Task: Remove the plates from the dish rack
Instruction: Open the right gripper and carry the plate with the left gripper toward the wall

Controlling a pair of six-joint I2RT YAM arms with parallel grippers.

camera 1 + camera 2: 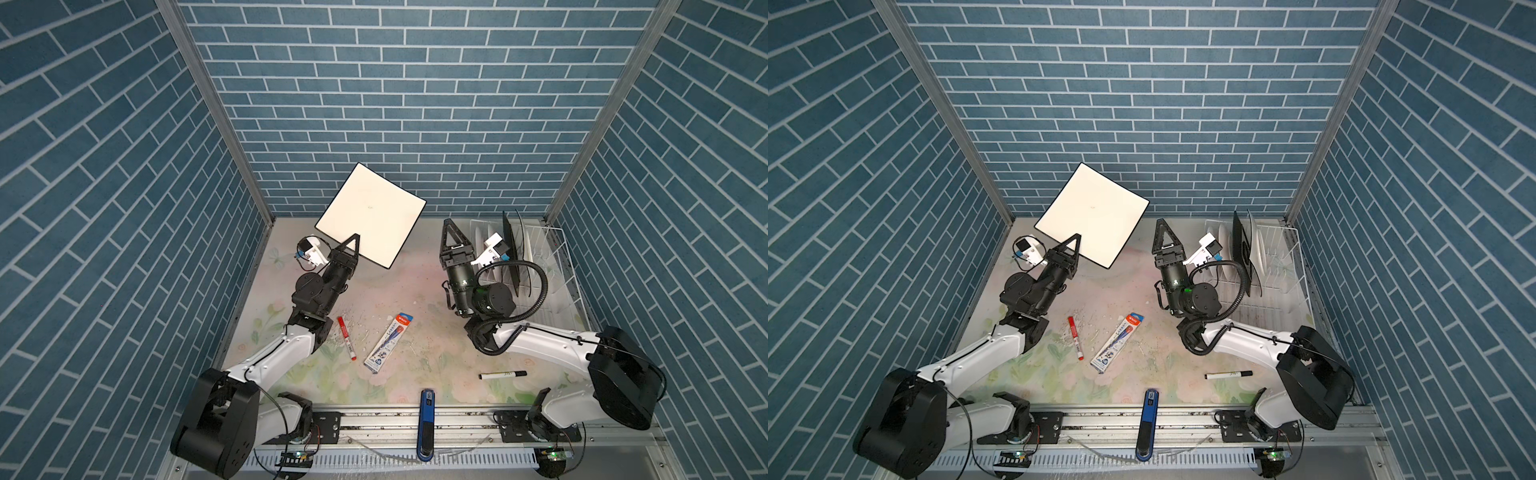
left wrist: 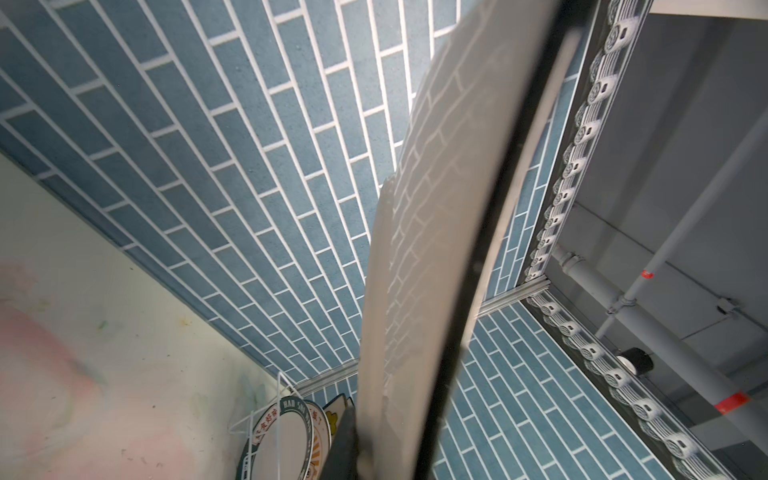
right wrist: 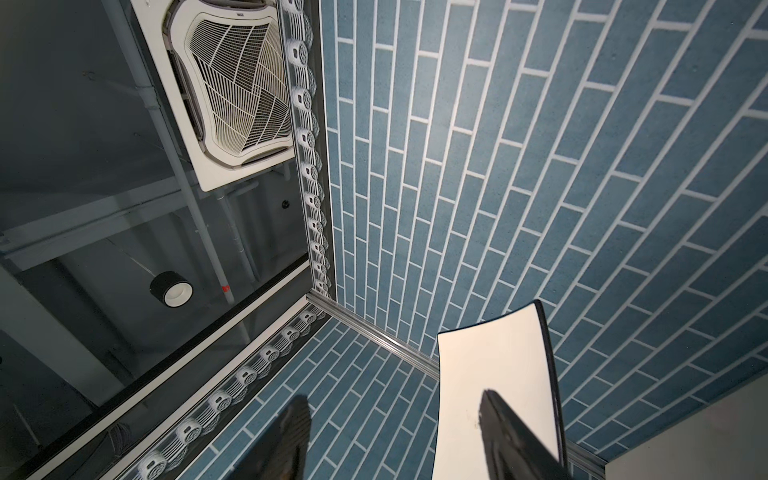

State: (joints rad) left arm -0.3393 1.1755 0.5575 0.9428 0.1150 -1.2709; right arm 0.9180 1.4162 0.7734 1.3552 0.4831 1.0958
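The left gripper (image 1: pixel 354 243) has its fingers closed on the lower edge of one square cream plate (image 1: pixel 370 212). It holds the plate tilted in the air above the back of the desk (image 1: pixel 415 282), pale face towards the top views, black rim all round. The right gripper (image 1: pixel 452 232) points upward just beside the dish rack (image 1: pixel 544 249), and its fingers stand apart, gripping nothing.

The rack sits at the desk's back right corner. One black-backed square plate (image 1: pixel 510 253) stands on edge in it among round white plates (image 1: pixel 1225 253). The left wrist view shows two of these with lettered rims; their full number cannot be told.

On the desk lie one red marker (image 1: pixel 346 337), one packaged pen (image 1: pixel 388 343) and one black-capped marker (image 1: pixel 503 375). One blue and black tool (image 1: pixel 427 424) lies at the front edge.
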